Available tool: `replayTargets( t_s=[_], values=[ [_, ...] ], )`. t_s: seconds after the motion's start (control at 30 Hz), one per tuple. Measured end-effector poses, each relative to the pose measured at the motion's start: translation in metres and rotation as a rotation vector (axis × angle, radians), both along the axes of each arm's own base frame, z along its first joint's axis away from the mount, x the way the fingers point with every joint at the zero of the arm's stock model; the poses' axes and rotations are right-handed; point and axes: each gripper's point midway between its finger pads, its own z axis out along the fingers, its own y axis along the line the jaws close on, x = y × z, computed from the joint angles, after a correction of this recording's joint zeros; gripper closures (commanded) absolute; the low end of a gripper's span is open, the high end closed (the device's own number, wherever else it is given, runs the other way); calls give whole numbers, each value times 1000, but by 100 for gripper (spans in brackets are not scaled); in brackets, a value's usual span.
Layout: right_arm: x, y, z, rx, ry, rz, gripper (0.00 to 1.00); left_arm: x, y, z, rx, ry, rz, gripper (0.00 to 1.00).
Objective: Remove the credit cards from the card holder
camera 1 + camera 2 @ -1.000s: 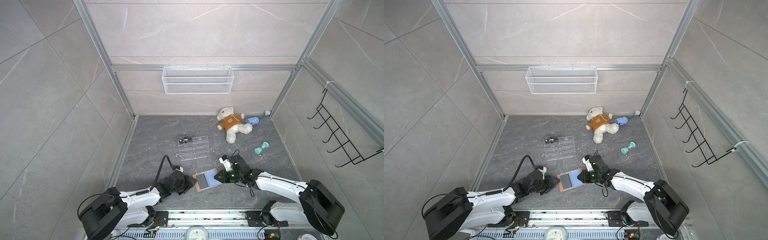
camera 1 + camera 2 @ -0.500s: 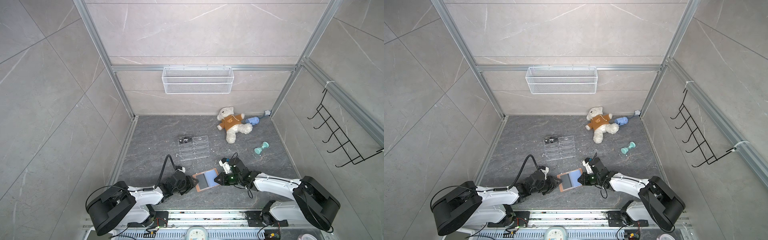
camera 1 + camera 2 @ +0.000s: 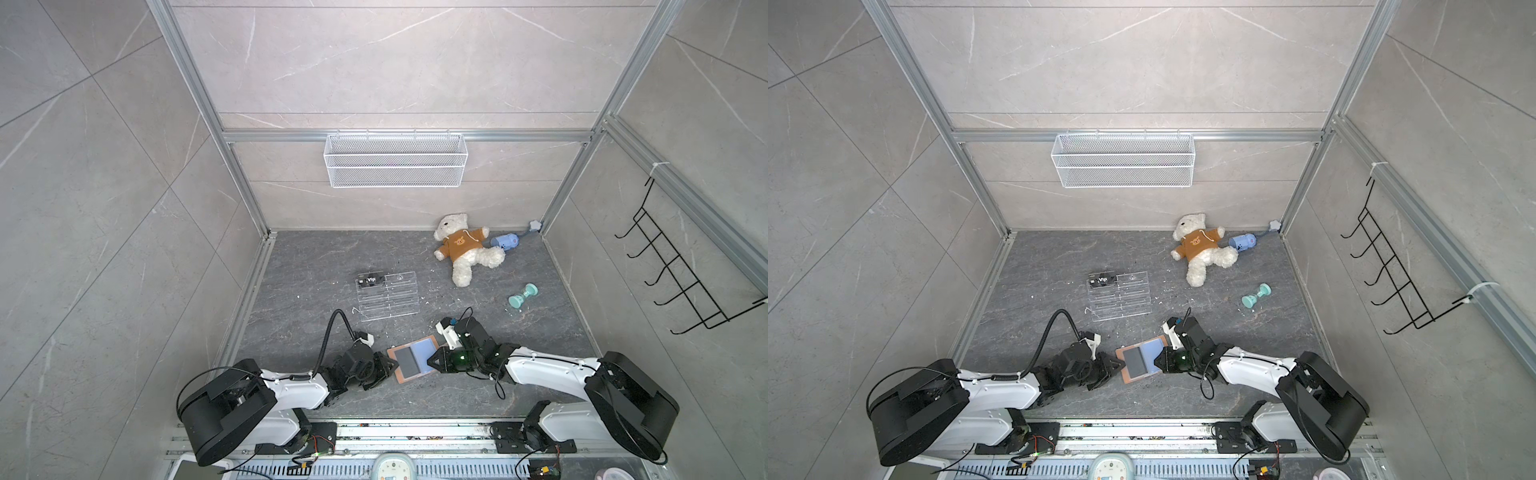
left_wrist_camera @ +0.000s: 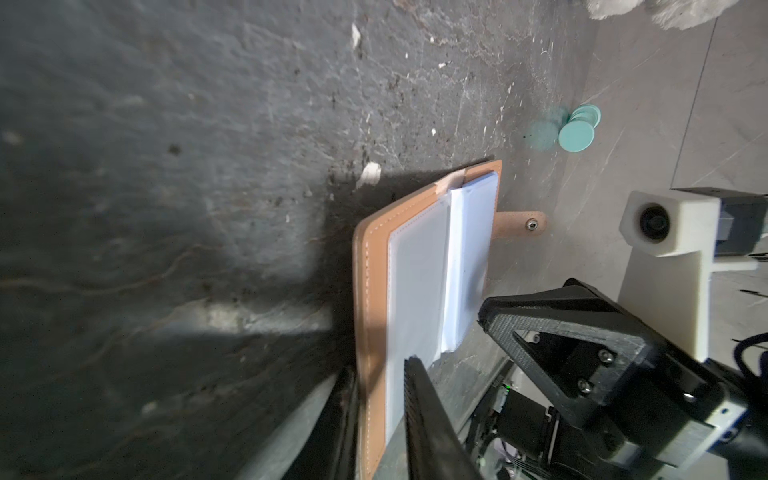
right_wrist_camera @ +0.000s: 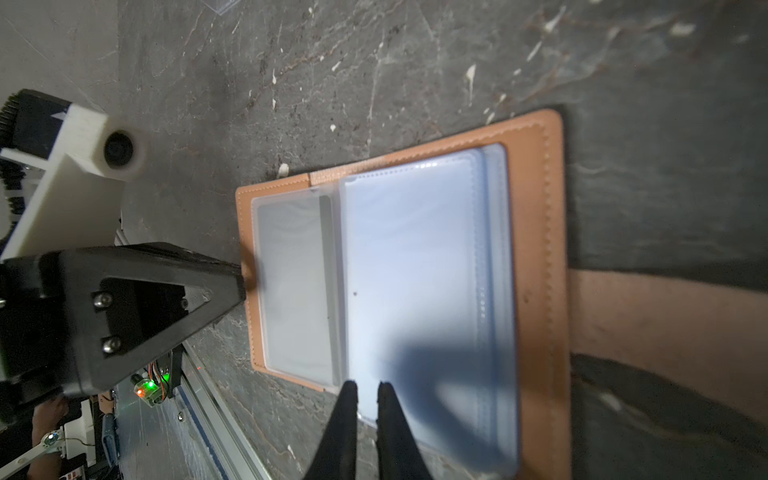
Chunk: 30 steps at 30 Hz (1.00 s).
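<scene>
The tan card holder (image 3: 401,376) lies open on the floor near the front in both top views. A dark credit card (image 3: 405,360) sits in its left sleeve, and pale blue sleeves (image 5: 415,270) cover the right half. My left gripper (image 4: 380,370) is shut on the holder's left leather edge (image 4: 368,316), one finger under it and one on the sleeve. My right gripper (image 5: 365,386) is shut on the edge of a blue sleeve page. Another credit card (image 3: 371,280) with "Vip" lettering stands in the clear rack (image 3: 388,299).
A teddy bear (image 3: 463,249) and a blue bottle (image 3: 505,241) lie at the back right, and a teal dumbbell toy (image 3: 522,296) sits right of the rack. A wire basket (image 3: 395,160) hangs on the back wall and black hooks (image 3: 681,274) on the right wall.
My left gripper has slid right to the holder's left edge and closed on it. The right gripper has stayed at the blue sleeves, barely moving.
</scene>
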Motion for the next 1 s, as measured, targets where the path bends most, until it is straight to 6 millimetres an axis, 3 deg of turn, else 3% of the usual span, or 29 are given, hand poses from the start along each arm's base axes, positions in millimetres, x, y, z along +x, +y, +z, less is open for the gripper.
replayTargets(
  t_s=[0.13, 0.47, 0.8, 1.0],
  values=[
    [0, 0, 0, 0, 0, 0, 86, 0, -1, 2, -1, -10, -7, 100],
    [-2, -5, -2, -25, 13, -6, 86, 0, -1, 11, -18, -39, -15, 100],
    [14, -13, 19, -102, -46, -54, 82, -1, 0, 32, -41, -103, -41, 100],
    [14, -22, 4, -173, -13, -75, 82, -1, 0, 33, -25, -115, -58, 100]
  ],
)
